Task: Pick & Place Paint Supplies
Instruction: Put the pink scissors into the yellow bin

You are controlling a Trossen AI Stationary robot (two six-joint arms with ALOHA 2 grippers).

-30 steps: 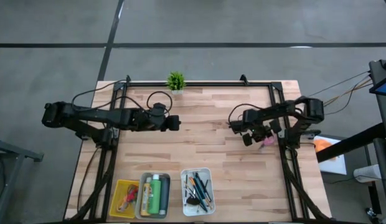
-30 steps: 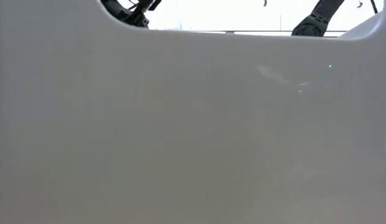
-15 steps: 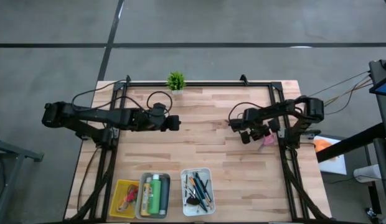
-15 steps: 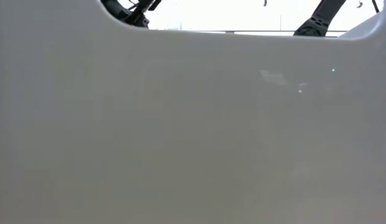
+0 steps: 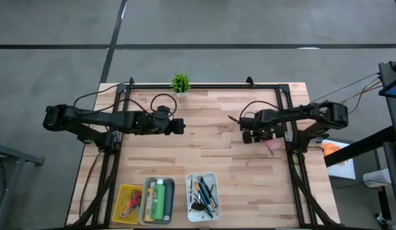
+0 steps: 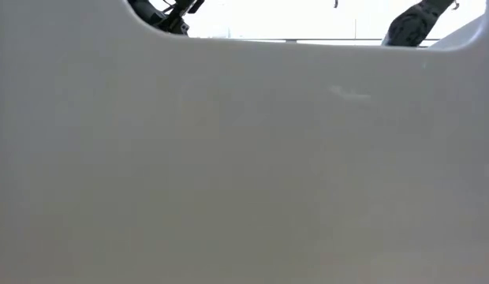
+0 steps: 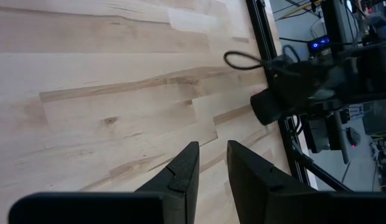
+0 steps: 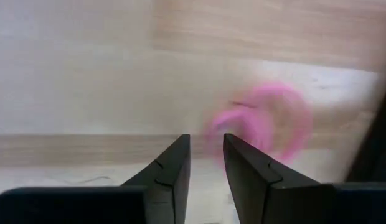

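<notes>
Pink-handled scissors [image 5: 273, 145] lie flat on the wood near the table's right edge. In the right wrist view they show as a blurred pink shape [image 8: 261, 124] just past the fingertips. My right gripper [image 5: 249, 135] [image 8: 205, 140] hovers to their left, partly open and empty. My left gripper [image 5: 182, 126] [image 7: 211, 146] waits over the middle of the table's left half, partly open and empty. Green and yellow bottles [image 5: 159, 199] lie in the grey tray. Brushes and pencils [image 5: 203, 195] lie in the white tray.
Three trays sit side by side at the near edge: yellow [image 5: 123, 190], grey [image 5: 147, 217] and white [image 5: 214, 176]. A small potted plant [image 5: 180, 83] stands at the far edge. A black frame [image 5: 204, 85] borders the table. A white surface [image 6: 244, 158] blocks nearly the whole low view.
My right gripper has drawn back from the pink scissors, a little toward the far edge and the table's left, while its arm straightened out toward the right. The scissors have stayed on the table.
</notes>
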